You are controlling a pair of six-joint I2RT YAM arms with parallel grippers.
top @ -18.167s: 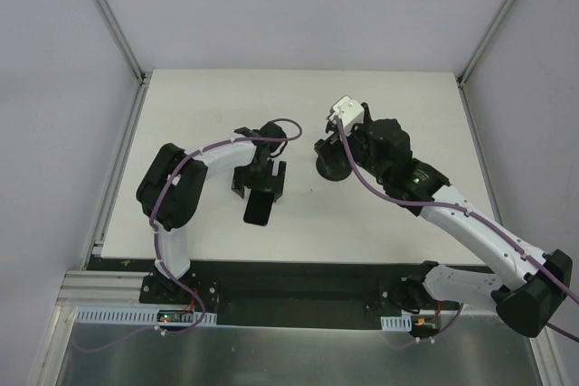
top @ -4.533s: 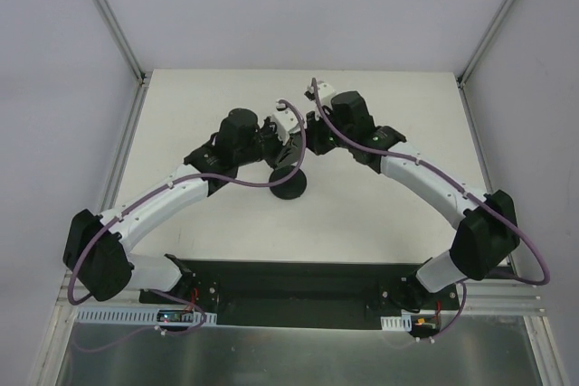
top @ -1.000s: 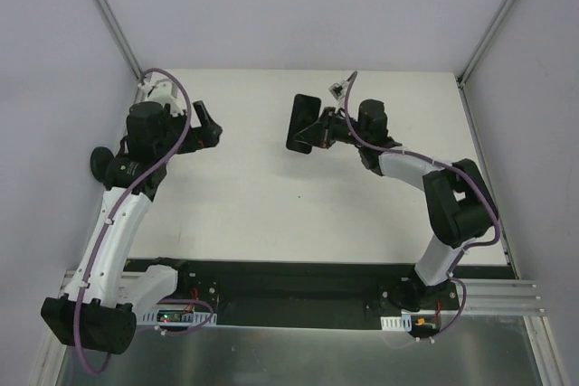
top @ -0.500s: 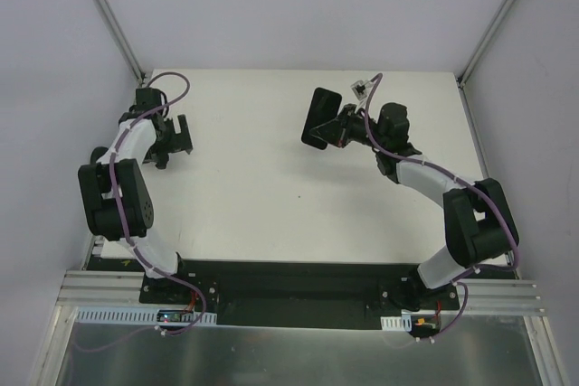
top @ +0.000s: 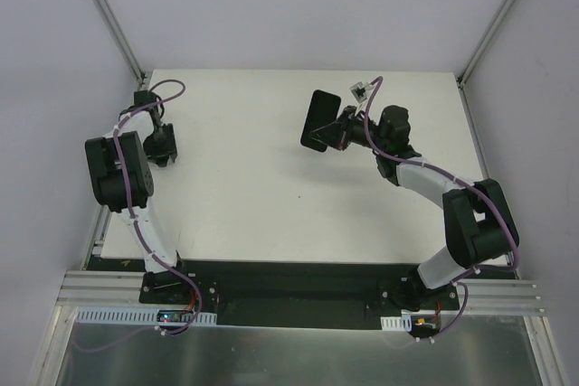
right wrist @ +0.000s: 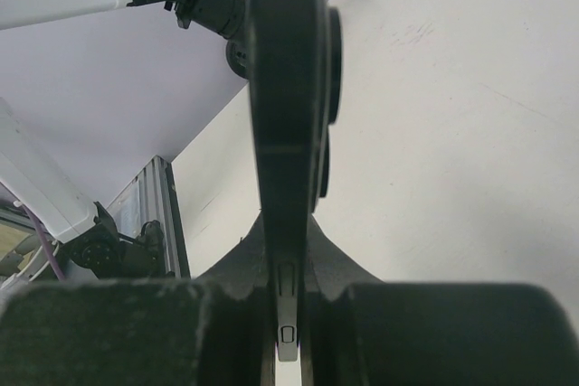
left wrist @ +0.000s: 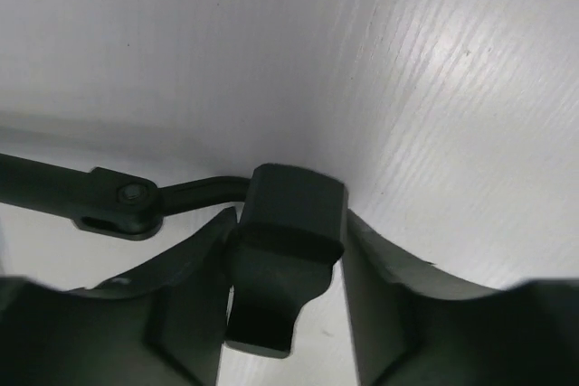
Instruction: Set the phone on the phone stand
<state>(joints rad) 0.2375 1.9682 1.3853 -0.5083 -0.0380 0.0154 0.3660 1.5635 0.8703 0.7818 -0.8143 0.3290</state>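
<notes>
The phone [top: 319, 119] is a flat black slab held up off the table at the back middle, with my right gripper [top: 344, 130] shut on its lower end. In the right wrist view the phone [right wrist: 280, 88] rises edge-on from between the closed fingers of that gripper [right wrist: 285, 223]. My left gripper [top: 163, 145] is at the table's far left edge. Its fingers [left wrist: 194, 259] press on both sides of the phone stand's black holder block [left wrist: 289, 210], and the thin stem [left wrist: 54, 192] runs off to the left. In the top view the stand is hidden under the gripper.
The white table [top: 271, 196] is walled by pale panels with aluminium posts [top: 113, 20] at the back corners. The left arm [top: 118, 169] is folded tight against the left table edge. A black rail [top: 289, 282] with both arm bases runs along the near edge.
The left arm has folded back toward the left edge, and its jaws have closed from wide open onto the stand's holder. The right arm with the phone has hardly shifted.
</notes>
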